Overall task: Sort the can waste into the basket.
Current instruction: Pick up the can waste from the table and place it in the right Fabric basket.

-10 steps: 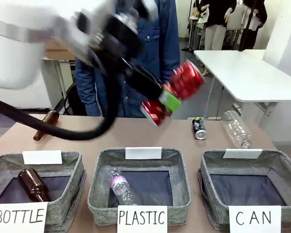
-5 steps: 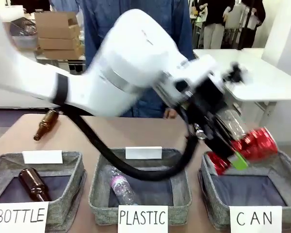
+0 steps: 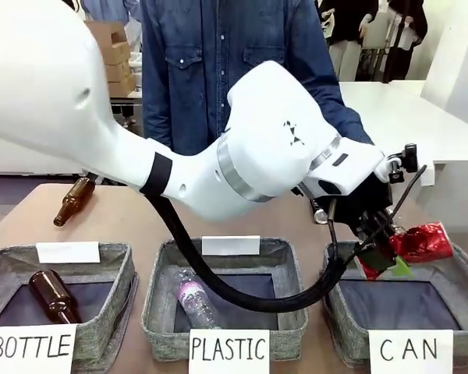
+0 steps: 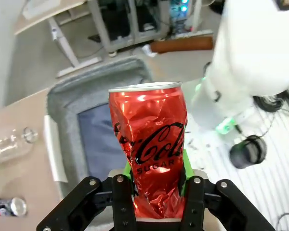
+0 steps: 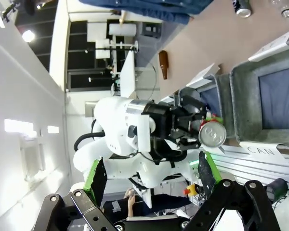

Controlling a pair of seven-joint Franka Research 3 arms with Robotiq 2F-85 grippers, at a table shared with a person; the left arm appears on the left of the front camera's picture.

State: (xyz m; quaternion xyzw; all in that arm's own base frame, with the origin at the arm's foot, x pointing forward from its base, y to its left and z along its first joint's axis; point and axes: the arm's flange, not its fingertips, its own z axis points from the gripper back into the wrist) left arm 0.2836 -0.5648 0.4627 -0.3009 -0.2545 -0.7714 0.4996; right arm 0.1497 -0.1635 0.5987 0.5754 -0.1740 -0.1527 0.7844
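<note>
— Three baskets line the bottom of my front view, and the basket (image 3: 462, 273) signed CAN sits lower right.
— Which hand has the can?
— My left hand (image 4: 155, 169), clamped on the dented red can (image 4: 149, 130). In its wrist view the can's long axis runs crosswise to the fingers, rim away from the hand, with the basket's dark floor beyond it. From the front the can lies nearly level, pointing frame-right, above the opening toward its back. I judge a plain release should land it inside.
— And the other?
— My right hand (image 5: 151, 166) is spread wide, holds nothing and is well apart. The left is nearer.
— Counts?
— Two cans: the red one, and a black can (image 4: 8, 206) lying on the table (image 4: 19, 183) beyond the basket. Two brown bottles: one brown bottle (image 3: 53, 296) basketed lower left, another (image 3: 72, 200) on the table at frame-left. Two clear bottles: one clear bottle (image 3: 193, 300) in the middle basket, another (image 4: 9, 144) near the black can.
</note>
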